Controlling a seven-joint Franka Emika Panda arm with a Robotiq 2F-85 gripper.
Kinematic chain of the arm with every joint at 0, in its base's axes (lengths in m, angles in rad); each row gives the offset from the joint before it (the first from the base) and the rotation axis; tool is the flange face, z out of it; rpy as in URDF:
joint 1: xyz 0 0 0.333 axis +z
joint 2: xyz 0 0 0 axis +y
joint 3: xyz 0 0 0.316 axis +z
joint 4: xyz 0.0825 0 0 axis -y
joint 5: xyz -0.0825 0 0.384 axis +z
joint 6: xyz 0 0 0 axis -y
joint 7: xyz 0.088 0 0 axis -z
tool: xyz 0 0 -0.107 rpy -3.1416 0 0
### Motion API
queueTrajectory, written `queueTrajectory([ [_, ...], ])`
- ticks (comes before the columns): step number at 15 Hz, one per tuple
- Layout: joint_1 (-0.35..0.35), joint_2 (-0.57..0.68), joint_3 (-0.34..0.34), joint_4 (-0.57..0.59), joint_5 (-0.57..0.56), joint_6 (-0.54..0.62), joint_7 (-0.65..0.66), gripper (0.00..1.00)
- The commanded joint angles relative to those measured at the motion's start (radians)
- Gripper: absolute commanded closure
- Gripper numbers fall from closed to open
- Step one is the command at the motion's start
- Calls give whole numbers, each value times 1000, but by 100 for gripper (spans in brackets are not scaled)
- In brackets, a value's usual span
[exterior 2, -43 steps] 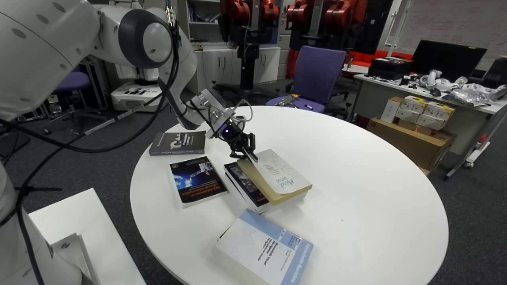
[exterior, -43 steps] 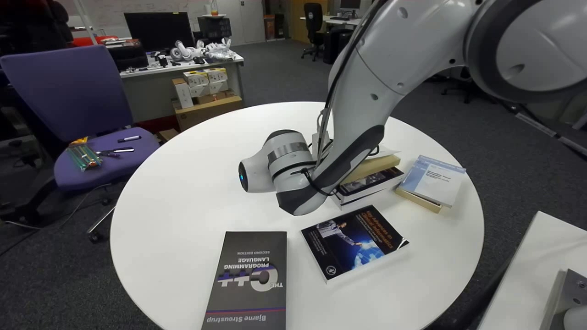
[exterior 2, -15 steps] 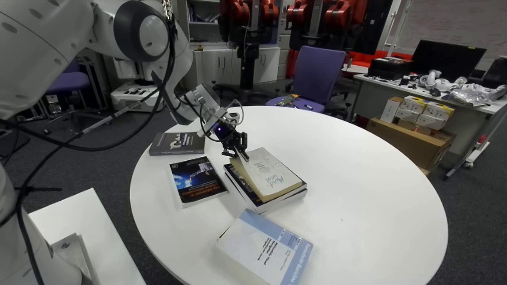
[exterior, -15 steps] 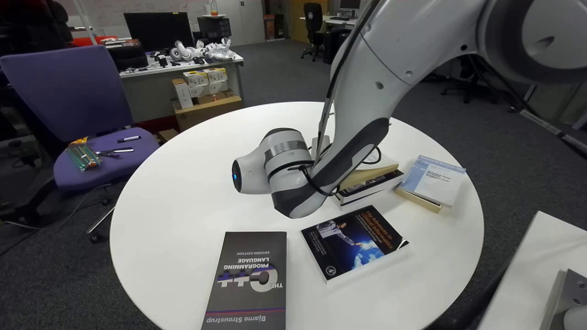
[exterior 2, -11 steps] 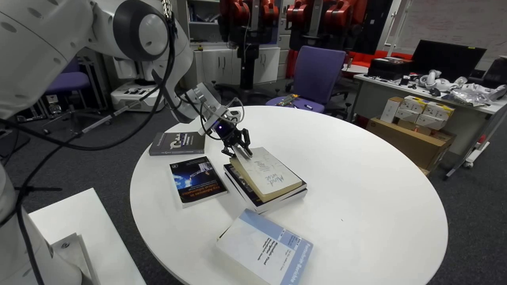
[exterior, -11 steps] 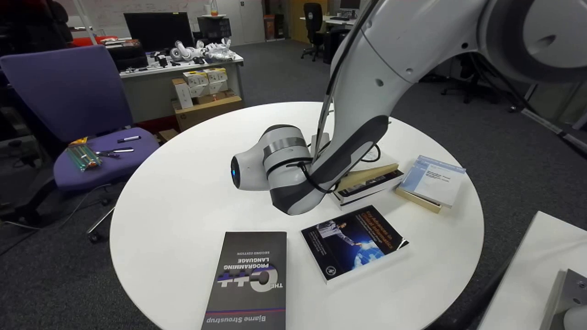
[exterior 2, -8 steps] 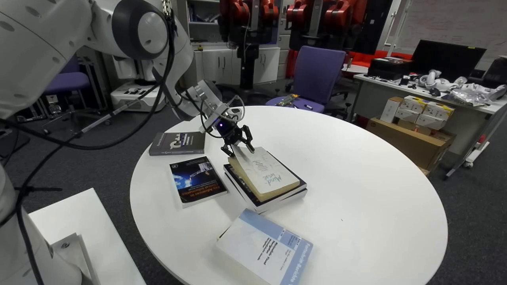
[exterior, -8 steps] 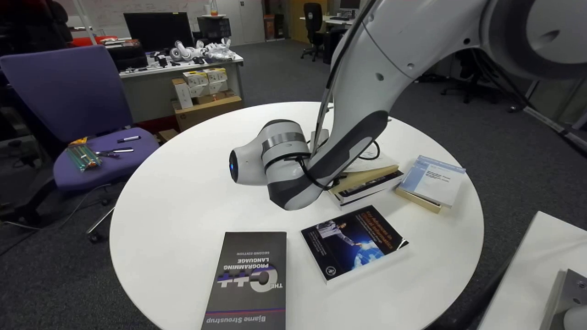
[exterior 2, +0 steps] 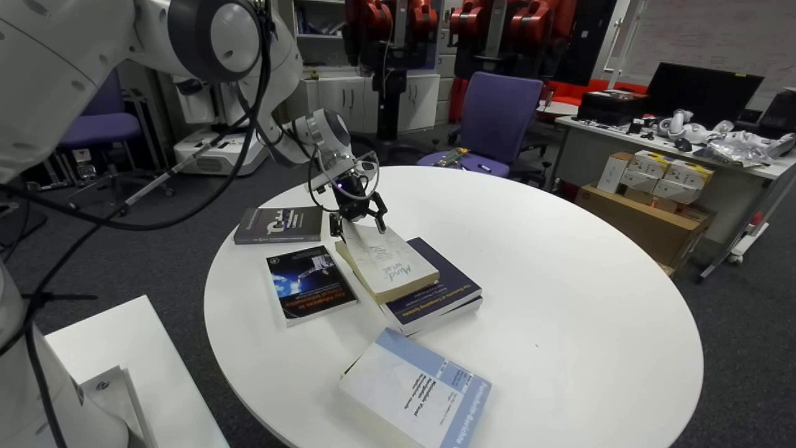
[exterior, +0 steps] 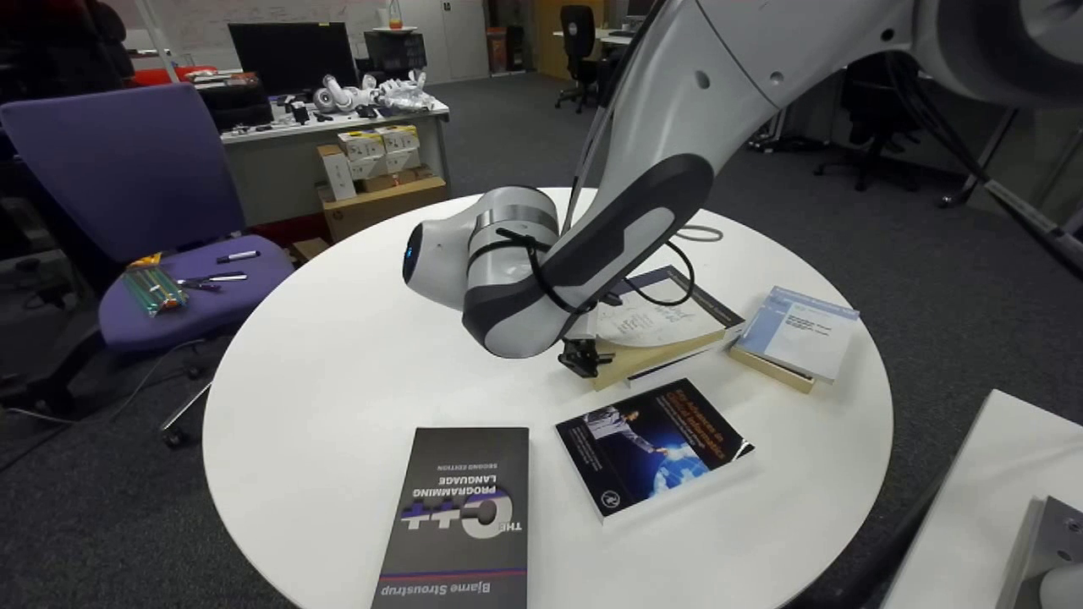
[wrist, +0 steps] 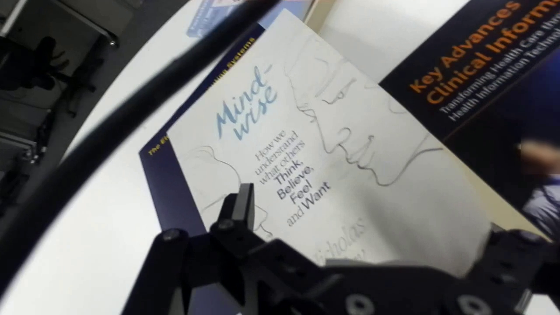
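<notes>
Left of centre in an exterior view, I have the end effector (exterior 2: 359,227) spread wide at the upper end of the Mindwise book (exterior 2: 395,262), which overlaps a navy book (exterior 2: 449,286).

Panda arm (exterior: 668,118): glossy light-grey shell (exterior: 719,101), recessed screw holes (exterior: 702,79), round joint cap (exterior 2: 235,38) ringed in dark grey. Forward link: elongated dark-grey cover (exterior: 677,182) with light-grey inset (exterior: 630,248). Wrist: silver band (exterior: 514,216), black cable tie (exterior: 518,238), blue indicator light (exterior: 410,252). Wiring: black cable (wrist: 140,105), pale-grey cable loop (exterior: 721,233). Gripper (exterior 2: 358,232): black housing (exterior 2: 350,208), violet indicator light (exterior 2: 340,185), segmented black fingers (wrist: 229,251), grey pads (wrist: 242,203), exposed round fasteners (wrist: 359,305).
</notes>
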Motion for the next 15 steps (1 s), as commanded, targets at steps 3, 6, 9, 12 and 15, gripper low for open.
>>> queueTrajectory([
  [3, -18, -13, -13, -13, 155, 101, -35, 0],
  [6, -10, -11, -34, -12, 200, 124, -43, 0],
  [9, 0, -7, -50, -8, 221, 138, -44, 32],
  [12, 3, -14, -57, -2, 220, 137, -43, 55],
  [15, 2, -20, -62, 0, 219, 139, -42, 78],
])
